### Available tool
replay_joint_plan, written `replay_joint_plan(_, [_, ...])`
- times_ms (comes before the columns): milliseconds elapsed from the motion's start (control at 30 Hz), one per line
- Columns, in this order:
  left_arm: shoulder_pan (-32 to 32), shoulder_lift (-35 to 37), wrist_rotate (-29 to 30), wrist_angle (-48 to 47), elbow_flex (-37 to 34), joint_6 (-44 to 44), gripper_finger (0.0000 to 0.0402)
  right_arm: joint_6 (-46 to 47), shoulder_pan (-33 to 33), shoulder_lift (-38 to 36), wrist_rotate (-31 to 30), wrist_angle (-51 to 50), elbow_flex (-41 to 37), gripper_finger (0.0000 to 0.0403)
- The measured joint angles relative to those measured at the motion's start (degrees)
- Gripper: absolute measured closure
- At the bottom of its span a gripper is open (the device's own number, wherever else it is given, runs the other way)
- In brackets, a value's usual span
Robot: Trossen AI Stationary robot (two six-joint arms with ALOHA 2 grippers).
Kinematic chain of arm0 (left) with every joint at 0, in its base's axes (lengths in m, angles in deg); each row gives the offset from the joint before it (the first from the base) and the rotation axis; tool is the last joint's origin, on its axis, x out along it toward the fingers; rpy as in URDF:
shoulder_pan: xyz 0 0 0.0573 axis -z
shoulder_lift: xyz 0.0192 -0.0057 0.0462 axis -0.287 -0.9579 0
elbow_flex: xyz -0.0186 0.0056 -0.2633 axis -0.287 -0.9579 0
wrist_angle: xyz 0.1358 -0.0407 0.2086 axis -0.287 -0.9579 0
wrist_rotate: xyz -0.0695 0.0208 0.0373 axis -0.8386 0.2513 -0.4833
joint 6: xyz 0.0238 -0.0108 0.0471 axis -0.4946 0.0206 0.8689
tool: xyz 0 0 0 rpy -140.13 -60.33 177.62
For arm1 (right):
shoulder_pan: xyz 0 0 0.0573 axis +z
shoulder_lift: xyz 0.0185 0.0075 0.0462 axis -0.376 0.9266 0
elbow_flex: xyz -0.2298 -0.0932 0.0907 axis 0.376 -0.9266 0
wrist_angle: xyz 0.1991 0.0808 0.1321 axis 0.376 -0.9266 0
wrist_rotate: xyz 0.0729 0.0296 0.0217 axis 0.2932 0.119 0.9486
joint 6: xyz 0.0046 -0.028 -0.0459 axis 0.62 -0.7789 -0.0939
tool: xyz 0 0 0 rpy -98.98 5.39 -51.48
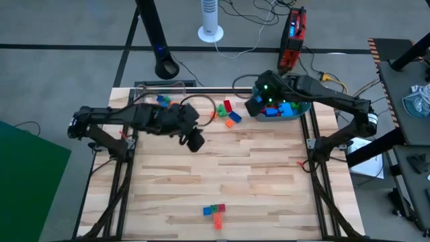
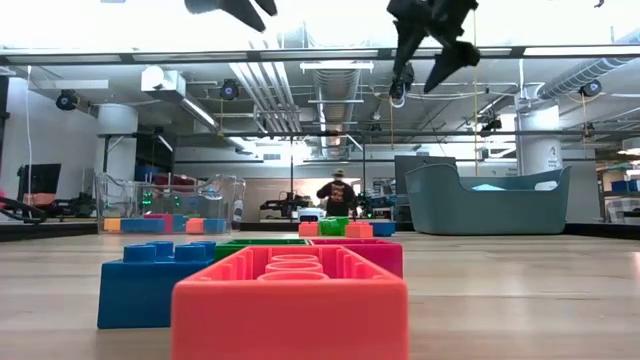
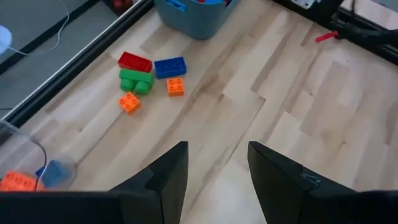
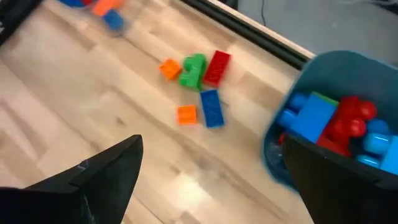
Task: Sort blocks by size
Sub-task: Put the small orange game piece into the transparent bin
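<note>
Both jaws are apart and hold nothing. The right gripper (image 1: 259, 107) hangs by the teal tub (image 1: 300, 111); the left gripper (image 3: 214, 177) waits mid-table. Loose blocks (image 1: 227, 113) lie close together, so grabbing one may bump the others.

The table (image 1: 222, 168) is pale wood planks, smooth, with a soft shine. The blocks (image 4: 199, 81) near its far edge are smooth shiny plastic with round studs, and so are those by the near edge (image 2: 290, 300). The teal tub (image 4: 348, 74) looks like matt plastic. The box (image 2: 170, 205) at the far left corner is clear glossy plastic. The table frame (image 1: 316, 175) is dark metal
</note>
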Motion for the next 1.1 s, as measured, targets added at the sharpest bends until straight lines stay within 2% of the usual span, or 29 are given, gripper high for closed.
replay_joint_plan(267, [-9.72,-5.98,-8.99,1.08,0.0,5.78,0.0248,2.9,4.67,-4.37,-5.25,-0.05,0.0,0.003])
replay_joint_plan(367, [-12.89,-9.14,-11.29,1.02,0.0,8.98,0.0248,2.84,5.15,-6.61,-6.35,-0.03,0.0,0.003])
replay_joint_plan(533, [-19.22,-15.12,-19.62,1.27,0.0,11.86,0.0248,2.67,5.13,-9.65,-7.12,-0.04,0.0,0.003])
replay_joint_plan(633, [-22.32,-18.7,-22.61,1.38,0.0,11.83,0.0248,3.29,5.14,-10.59,-8.45,-0.02,0.0,0.003])
replay_joint_plan(900, [-25.94,-26.18,-23.23,1.72,0.97,9.33,0.0248,2.5,5.81,-10.34,-9.45,-0.1,-0.02,0.003])
replay_joint_plan(1100, [-26.78,-31.85,-20.42,2.09,10.37,9.53,0.0248,0.02,5.82,-8.5,-11.88,0.0,-0.02,0.003])
